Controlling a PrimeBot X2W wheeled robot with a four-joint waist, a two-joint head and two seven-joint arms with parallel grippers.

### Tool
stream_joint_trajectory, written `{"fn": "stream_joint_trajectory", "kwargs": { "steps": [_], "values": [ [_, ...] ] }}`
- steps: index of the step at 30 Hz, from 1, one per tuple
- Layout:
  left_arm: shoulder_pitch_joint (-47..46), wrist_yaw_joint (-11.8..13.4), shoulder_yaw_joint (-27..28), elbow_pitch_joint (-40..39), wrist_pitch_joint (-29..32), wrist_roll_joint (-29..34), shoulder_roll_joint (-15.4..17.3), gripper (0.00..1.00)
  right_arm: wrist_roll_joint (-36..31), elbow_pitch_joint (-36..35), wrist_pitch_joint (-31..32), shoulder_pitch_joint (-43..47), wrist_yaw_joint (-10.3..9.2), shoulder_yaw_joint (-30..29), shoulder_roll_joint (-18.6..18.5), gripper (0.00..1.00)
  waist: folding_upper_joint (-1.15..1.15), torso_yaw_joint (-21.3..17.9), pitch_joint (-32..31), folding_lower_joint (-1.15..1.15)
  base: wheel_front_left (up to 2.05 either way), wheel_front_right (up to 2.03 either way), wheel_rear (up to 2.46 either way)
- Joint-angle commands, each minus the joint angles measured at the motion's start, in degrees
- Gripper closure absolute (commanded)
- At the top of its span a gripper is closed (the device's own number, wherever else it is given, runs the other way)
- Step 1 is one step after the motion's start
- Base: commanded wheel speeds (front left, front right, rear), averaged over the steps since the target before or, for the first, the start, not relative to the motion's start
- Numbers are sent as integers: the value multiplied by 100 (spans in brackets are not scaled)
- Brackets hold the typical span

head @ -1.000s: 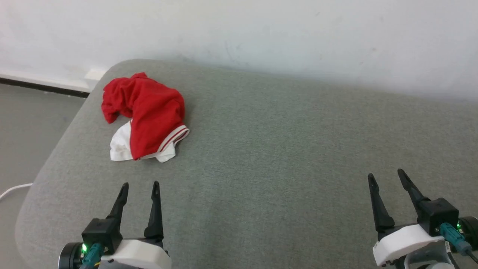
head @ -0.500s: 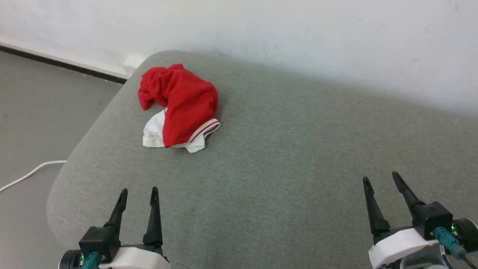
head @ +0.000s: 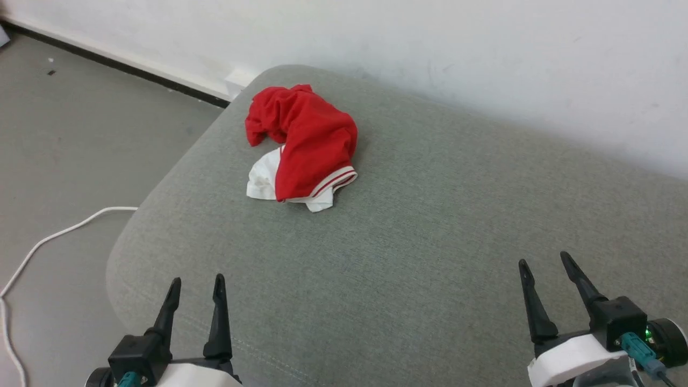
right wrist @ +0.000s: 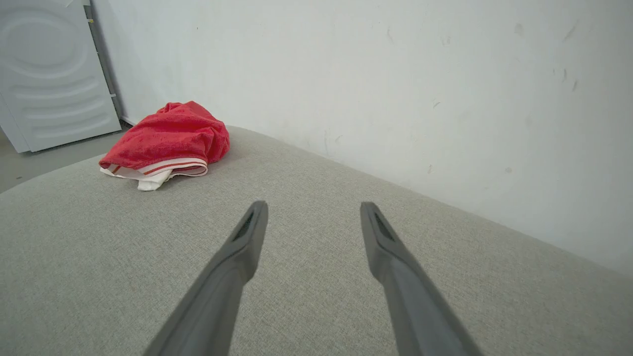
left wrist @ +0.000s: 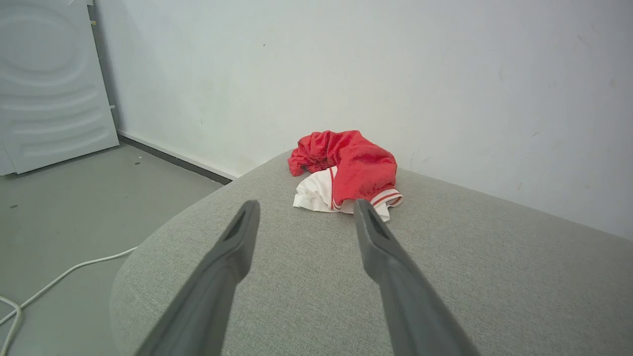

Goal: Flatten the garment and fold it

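Note:
The garment (head: 306, 145) lies crumpled in a heap near the far left corner of the grey cushioned surface (head: 430, 226); it is red, with a white sleeve and red-and-white striped trim poking out at its near side. Its letters and numbers are hidden in the folds. My left gripper (head: 196, 282) is open at the lower left, well short of the garment (left wrist: 346, 170). My right gripper (head: 543, 263) is open at the lower right, far to the right of the garment (right wrist: 168, 138). Both grippers hold nothing.
A white wall (head: 430, 48) runs right behind the cushioned surface. Grey floor (head: 70, 134) lies to the left, with a white cable (head: 48, 239) on it. A white appliance stands at the far left. The cushion's rounded left edge (head: 121, 252) is near my left gripper.
The whole head view has shifted, so the camera has turned left: the garment now sits further right and higher in the picture. The garment's shape is unchanged, and both grippers stay open.

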Motion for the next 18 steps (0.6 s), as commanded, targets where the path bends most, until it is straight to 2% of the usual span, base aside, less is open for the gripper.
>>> {"fn": "stream_joint_trajectory", "kwargs": {
  "steps": [1,18],
  "values": [
    [77,15,2,-40,-65,-54,-12,0,-19,22,-57,72,-9,8,14,0,-1,70,4,0,0,0,0],
    [189,-6,-34,-70,-268,-250,-15,0,-198,74,-261,106,-11,-144,17,0,-1,435,56,0,0,0,0]
  ]
}}
